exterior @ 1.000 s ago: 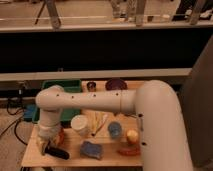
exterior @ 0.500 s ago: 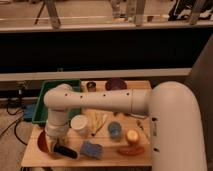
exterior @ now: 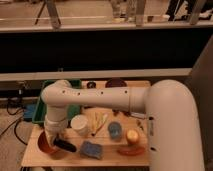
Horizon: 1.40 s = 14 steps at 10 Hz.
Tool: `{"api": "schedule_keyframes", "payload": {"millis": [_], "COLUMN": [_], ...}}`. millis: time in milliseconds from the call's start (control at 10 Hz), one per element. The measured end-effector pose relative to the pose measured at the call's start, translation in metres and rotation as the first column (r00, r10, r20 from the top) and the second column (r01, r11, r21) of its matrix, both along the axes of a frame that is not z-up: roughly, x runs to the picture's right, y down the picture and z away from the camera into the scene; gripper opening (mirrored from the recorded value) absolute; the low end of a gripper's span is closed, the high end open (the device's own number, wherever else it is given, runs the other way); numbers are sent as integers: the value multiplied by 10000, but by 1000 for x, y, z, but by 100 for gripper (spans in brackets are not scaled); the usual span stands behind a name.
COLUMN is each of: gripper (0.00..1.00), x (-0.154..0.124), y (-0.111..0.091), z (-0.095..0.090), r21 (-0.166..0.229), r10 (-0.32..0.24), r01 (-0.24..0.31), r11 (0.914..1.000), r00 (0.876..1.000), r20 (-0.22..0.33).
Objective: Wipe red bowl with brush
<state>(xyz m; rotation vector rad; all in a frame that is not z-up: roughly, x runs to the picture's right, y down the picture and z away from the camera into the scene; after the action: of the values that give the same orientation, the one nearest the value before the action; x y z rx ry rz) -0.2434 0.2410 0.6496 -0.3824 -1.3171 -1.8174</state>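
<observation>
The red bowl (exterior: 44, 146) sits at the front left corner of the wooden table, partly hidden by my arm. My gripper (exterior: 52, 137) hangs tilted over the bowl's right side. It is shut on the brush (exterior: 65, 145), a short black brush that lies almost flat and sticks out to the right over the bowl's rim. The brush's left end is hidden under the gripper.
A white cup (exterior: 79, 124) stands just right of the gripper. A blue sponge (exterior: 91, 149), a blue cup (exterior: 115, 130), a yellow object (exterior: 132, 136) and yellow utensils (exterior: 99, 122) lie to the right. A green tray (exterior: 48, 86) and a maroon dish (exterior: 116, 83) are behind.
The arm's elbow has swung right and the gripper has shifted right over the bowl. The brush has moved right and slightly up with it.
</observation>
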Motion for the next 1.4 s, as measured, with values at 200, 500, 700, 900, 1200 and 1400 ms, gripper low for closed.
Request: {"api": "schedule_keyframes", "payload": {"millis": [200, 500, 700, 900, 1200, 1400], "gripper": [0, 0, 0, 0, 0, 0], "x": [-16, -33, -39, -34, -19, -8], "y": [-1, 14, 29, 37, 40, 35], "z": [8, 5, -6, -12, -19, -22], "r21": [62, -194, -409, -615, -664, -544], "r10": [-209, -501, -682, -777, -742, -693], "r01": [207, 517, 725, 832, 771, 699], "r11": [9998, 9985, 9965, 9946, 9948, 9961], "r00": [9993, 9957, 9928, 9932, 9962, 9975], "r20": [295, 780, 984, 861, 451, 140]}}
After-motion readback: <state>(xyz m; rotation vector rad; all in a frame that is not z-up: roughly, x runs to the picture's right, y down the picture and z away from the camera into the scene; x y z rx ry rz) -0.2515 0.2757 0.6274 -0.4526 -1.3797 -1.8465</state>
